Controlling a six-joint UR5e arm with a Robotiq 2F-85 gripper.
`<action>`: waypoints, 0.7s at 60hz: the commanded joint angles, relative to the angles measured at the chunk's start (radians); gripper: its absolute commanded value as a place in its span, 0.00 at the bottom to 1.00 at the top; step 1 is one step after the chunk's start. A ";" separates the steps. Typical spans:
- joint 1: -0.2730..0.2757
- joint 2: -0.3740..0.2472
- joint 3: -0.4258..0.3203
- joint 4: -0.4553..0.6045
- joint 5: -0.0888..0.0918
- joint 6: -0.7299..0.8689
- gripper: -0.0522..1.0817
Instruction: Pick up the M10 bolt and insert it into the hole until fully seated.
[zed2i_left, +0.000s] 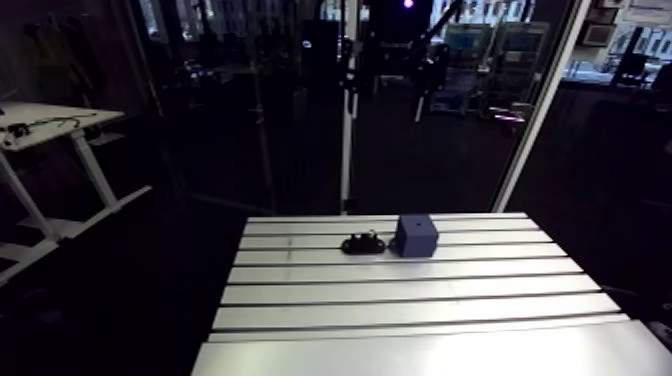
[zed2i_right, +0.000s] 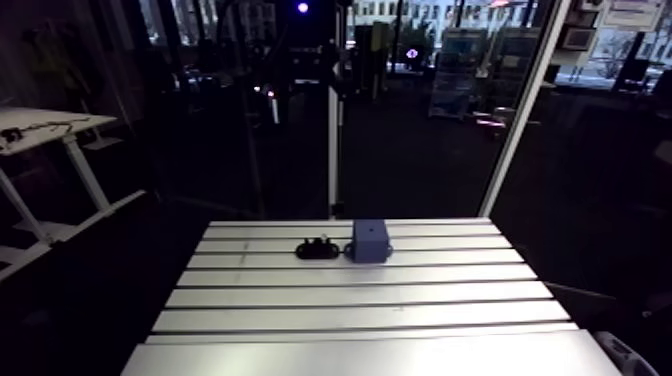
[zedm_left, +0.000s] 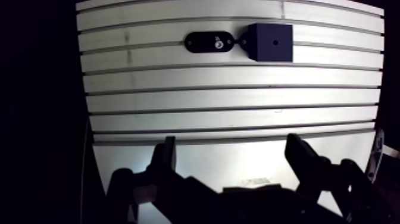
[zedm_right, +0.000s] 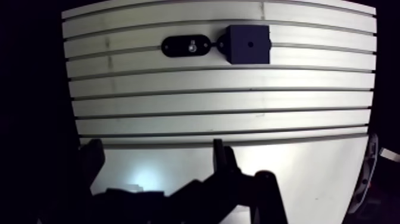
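gripper (zedm_left: 232, 144) wide, empty | bolt (zedm_left: 219, 43) upright — axis vertical — in holder (zedm_left: 199, 42) beside block (zedm_left: 271, 42)

Room dim beyond my slotted counter (zed2i_left: 420, 310). White desk (zed2i_left: 55, 118) at nine o'clock, dark floor (zed2i_left: 130, 300) under it. Glass partition (zed2i_left: 250, 120) at twelve, white post (zed2i_left: 347, 140) upright. Purple light (zed2i_left: 408, 4) overhead; bright windows (zed2i_left: 610, 45) at two.
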 joint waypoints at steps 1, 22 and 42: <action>0.000 0.000 -0.005 0.000 0.000 0.000 0.05; 0.000 0.005 -0.004 0.000 0.000 0.000 0.05; 0.000 0.006 -0.003 0.000 0.000 -0.002 0.05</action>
